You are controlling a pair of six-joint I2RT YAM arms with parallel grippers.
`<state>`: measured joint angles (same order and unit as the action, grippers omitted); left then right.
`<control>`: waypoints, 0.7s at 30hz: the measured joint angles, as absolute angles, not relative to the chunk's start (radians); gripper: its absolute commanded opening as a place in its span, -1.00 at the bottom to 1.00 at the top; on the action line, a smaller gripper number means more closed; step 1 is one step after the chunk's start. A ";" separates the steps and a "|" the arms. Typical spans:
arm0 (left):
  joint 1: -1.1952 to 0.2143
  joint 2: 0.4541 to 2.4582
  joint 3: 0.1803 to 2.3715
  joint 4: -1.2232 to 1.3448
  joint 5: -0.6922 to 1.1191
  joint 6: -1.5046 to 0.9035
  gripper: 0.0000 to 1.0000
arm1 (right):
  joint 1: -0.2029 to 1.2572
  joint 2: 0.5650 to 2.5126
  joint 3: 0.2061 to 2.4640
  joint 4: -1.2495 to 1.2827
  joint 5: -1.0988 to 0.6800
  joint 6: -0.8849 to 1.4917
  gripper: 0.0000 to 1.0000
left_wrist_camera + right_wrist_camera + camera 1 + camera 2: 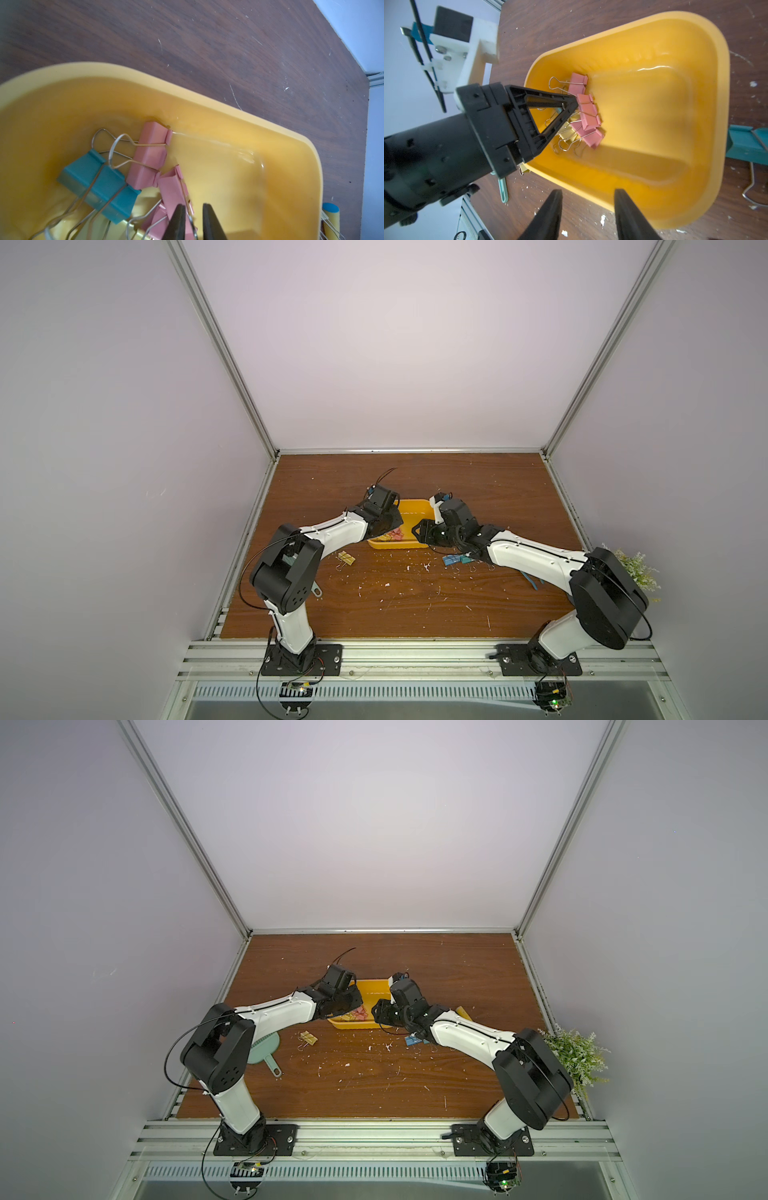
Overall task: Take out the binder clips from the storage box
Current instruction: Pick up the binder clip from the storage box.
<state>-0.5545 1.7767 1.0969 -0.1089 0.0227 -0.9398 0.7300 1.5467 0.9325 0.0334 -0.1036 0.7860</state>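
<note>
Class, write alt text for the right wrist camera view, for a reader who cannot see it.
The left gripper reaches into the yellow storage box, its tip at a pile of pink and yellow binder clips. The right gripper hangs open and empty by the box's rim; a teal clip lies outside on the wooden table.

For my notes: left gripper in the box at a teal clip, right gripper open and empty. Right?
No: the left wrist view shows the left gripper at a pink clip, not a teal one. It is in the box; the right gripper is open and empty.
</note>
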 measured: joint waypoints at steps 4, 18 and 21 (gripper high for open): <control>-0.554 1.777 1.097 -0.109 0.033 -0.945 -0.77 | 0.730 1.547 0.933 0.032 -0.101 0.786 -0.06; -0.554 1.667 1.037 -0.028 0.138 -0.967 -1.00 | 0.730 1.486 0.926 0.018 -0.064 0.786 -0.06; -0.554 1.601 0.966 0.060 0.160 -0.978 -1.00 | 0.730 1.471 0.916 0.018 -0.054 0.786 -0.05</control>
<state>-0.5541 1.6012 0.9657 0.0601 0.1600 -0.9779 0.7300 1.4712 0.9157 0.0181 -0.0540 0.7860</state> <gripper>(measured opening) 0.049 0.473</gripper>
